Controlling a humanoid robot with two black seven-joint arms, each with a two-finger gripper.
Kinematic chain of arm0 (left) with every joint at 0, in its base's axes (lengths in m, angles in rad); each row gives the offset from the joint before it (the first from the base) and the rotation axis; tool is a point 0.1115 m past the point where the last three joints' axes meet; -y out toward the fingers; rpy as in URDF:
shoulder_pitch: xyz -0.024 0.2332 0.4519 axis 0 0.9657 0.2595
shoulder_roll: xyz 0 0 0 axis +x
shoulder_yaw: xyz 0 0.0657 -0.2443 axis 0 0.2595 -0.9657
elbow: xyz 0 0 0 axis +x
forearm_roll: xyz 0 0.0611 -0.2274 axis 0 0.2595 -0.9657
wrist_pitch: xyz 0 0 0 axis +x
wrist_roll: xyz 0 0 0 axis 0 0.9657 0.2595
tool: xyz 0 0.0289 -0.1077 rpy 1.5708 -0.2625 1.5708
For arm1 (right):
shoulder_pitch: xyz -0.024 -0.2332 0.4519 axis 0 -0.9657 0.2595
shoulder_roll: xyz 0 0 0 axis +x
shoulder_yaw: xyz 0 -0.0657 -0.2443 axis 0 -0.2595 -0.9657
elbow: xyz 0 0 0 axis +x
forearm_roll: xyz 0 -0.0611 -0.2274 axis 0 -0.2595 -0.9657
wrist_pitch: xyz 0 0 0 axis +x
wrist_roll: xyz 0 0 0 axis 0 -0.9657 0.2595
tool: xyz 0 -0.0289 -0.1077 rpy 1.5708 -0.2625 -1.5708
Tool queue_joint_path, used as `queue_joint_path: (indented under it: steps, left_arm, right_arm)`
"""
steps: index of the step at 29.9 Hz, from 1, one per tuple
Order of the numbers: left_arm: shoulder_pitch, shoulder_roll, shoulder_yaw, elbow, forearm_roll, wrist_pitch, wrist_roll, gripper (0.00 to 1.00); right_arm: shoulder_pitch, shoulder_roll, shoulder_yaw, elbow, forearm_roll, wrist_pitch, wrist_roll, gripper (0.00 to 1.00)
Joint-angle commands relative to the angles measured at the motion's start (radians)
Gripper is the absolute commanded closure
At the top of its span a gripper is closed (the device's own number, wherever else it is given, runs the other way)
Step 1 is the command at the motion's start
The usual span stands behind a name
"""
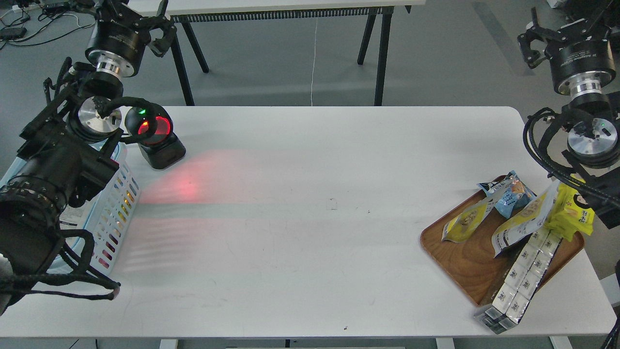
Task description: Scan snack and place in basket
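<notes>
The snack (466, 221), a small yellow pouch with nuts pictured on it, lies on the left part of the brown wooden tray (460, 261) at the right. The light blue slotted basket (117, 208) stands at the table's left edge, largely hidden under my left arm. My left gripper (162, 36) hangs high at the top left, above the scanner, open and empty. At the top right, my right gripper (532, 46) is also raised beyond the table's far corner, open with nothing in it, well above and behind the tray.
A black scanner (155, 138) with a red glowing window stands beside the basket and throws red light on the table. The tray also holds a blue packet (508, 191), a long white-yellow bag (525, 218), a bright yellow packet (574, 213) and a wrapped row of cartons (520, 281).
</notes>
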Motion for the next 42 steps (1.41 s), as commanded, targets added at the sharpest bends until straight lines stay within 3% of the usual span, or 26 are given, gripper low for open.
queue_joint_path:
  steps: [1, 10, 17, 25, 33, 42]
  left_arm:
    - [0.002, 0.001, 0.000, -0.004, 0.002, 0.000, -0.003, 0.00]
    - [-0.007, 0.002, 0.000, -0.002, -0.001, 0.000, -0.004, 0.00]
    - [-0.013, 0.003, 0.000, -0.002, -0.001, 0.000, 0.005, 0.00]
    - [-0.013, -0.006, 0.000, -0.008, -0.001, 0.000, 0.004, 0.00]
    - [-0.013, -0.006, 0.000, -0.008, 0.001, 0.000, 0.000, 0.00]
    - [-0.013, -0.006, 0.000, -0.008, 0.001, 0.000, -0.003, 0.00]
  right_arm:
    - [0.003, 0.000, -0.003, -0.002, -0.002, -0.009, 0.000, 0.00]
    - [0.087, -0.050, -0.054, 0.009, -0.074, 0.005, 0.000, 0.00]
    - [0.280, -0.162, -0.249, 0.116, -0.358, 0.005, 0.005, 0.00]
    - [0.453, -0.244, -0.390, 0.280, -0.847, 0.028, 0.020, 0.00]
    - [0.737, -0.230, -0.762, 0.396, -1.130, 0.060, 0.034, 0.01]
    - [0.892, -0.211, -1.032, 0.674, -1.379, 0.059, 0.045, 0.05]
